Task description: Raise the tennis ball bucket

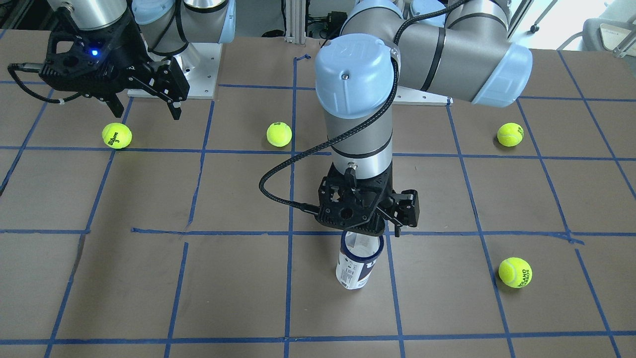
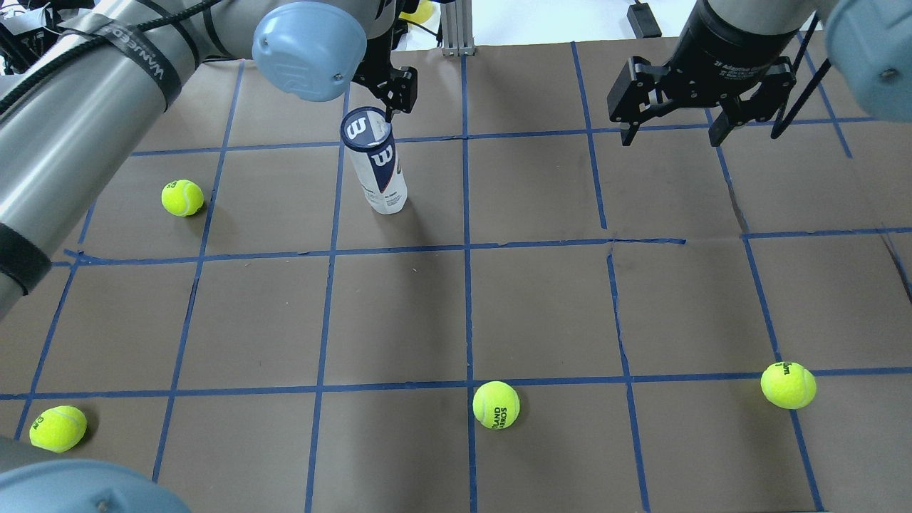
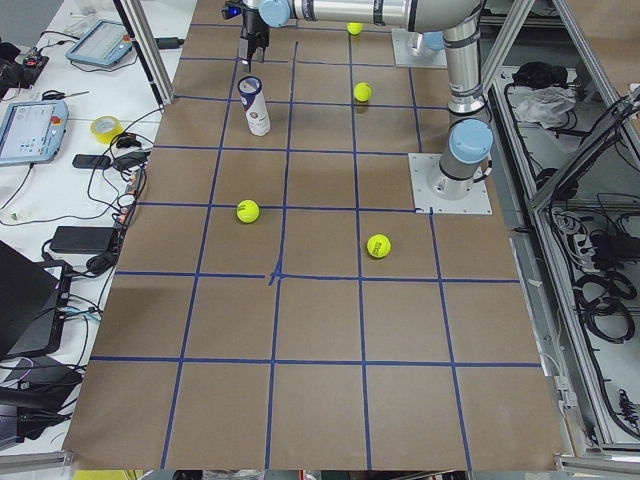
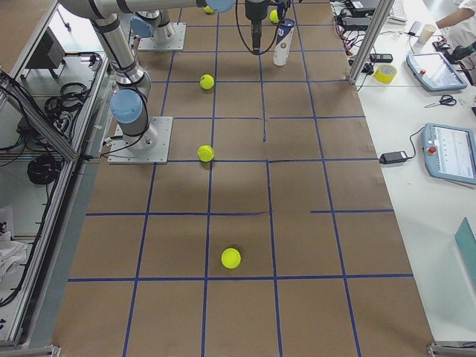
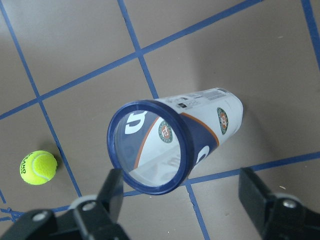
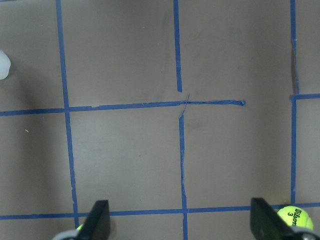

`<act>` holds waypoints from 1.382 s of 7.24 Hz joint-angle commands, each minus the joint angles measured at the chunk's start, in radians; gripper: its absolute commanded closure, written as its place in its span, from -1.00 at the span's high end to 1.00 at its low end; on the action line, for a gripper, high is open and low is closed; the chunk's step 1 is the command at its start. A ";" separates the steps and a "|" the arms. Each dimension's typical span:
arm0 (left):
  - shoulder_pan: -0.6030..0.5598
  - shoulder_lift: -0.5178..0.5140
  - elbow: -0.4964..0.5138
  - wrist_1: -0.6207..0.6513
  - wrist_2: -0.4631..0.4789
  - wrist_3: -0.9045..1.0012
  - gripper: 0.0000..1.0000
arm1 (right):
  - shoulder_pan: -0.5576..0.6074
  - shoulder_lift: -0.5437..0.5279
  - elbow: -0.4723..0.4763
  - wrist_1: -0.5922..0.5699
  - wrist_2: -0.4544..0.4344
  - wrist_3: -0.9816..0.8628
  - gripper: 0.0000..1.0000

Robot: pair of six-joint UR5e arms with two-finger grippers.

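Tennis ball bucket stands upright on the table, at 11 o'clock of centre in the overhead view. Left gripper hangs over its rim, jaws spread wide, nothing held. Contact with the rim cannot be judged. In the front-facing view its fingertips are masked by the wrist. Right gripper is spread and empty, at 2 o'clock.

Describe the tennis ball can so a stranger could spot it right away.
On the brown table gridded with blue tape, look under the open left tool. There stands the tennis ball can, upright. It is the only tall white-and-navy cylinder; everything else nearby is a loose yellow-green ball.
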 commanded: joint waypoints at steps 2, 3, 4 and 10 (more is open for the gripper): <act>0.074 0.048 -0.007 -0.003 -0.170 -0.030 1.00 | 0.000 0.000 0.000 0.000 0.000 0.000 1.00; 0.113 0.071 -0.007 -0.049 -0.235 -0.037 1.00 | 0.000 0.000 0.000 0.000 0.000 0.000 1.00; 0.151 0.104 -0.007 -0.102 -0.245 -0.070 1.00 | 0.000 -0.001 0.000 -0.002 0.000 0.000 1.00; 0.378 0.304 -0.178 -0.169 -0.285 0.055 1.00 | 0.000 -0.002 0.000 -0.002 0.001 0.000 1.00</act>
